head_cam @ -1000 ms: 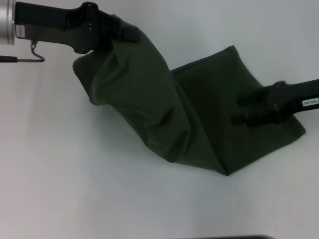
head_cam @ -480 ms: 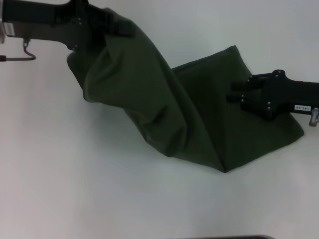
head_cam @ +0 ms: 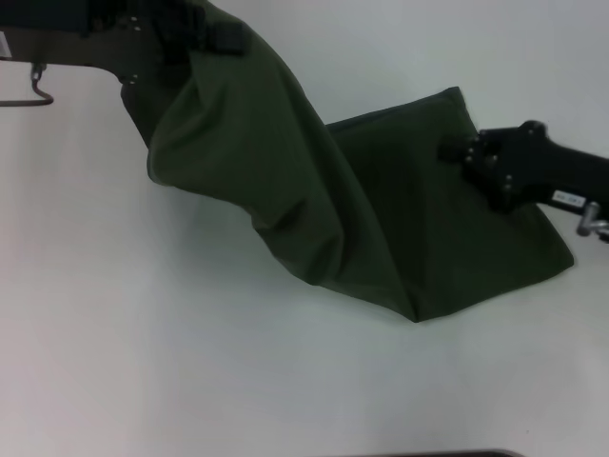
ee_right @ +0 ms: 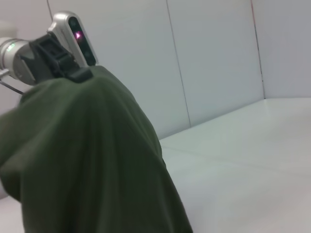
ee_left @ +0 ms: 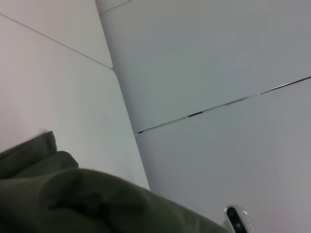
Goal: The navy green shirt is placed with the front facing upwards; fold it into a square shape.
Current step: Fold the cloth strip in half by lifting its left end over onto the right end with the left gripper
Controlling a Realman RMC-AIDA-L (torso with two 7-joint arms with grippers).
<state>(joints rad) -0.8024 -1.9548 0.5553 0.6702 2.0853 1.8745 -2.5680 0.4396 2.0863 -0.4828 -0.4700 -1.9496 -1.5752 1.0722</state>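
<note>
The navy green shirt (head_cam: 314, 200) hangs in a long drape from my left gripper (head_cam: 225, 38), which is shut on a bunched edge at the far left, raised off the table. The shirt's lower part lies flat at the right. The chest print and neck are hidden. My right gripper (head_cam: 451, 150) hovers over the flat part near its far edge, nearly shut and still closing. The right wrist view shows the shirt (ee_right: 87, 160) draped under the left gripper (ee_right: 73, 73). The left wrist view shows folds of the shirt (ee_left: 73, 204).
The white table (head_cam: 143, 362) lies bare on the near side and to the left. White wall panels (ee_right: 218, 63) stand behind the table. A dark edge (head_cam: 428, 453) shows at the front of the head view.
My left gripper has lifted the shirt edge slightly higher. My right gripper has turned and moved toward the shirt's far edge. The flat part has shifted slightly.
</note>
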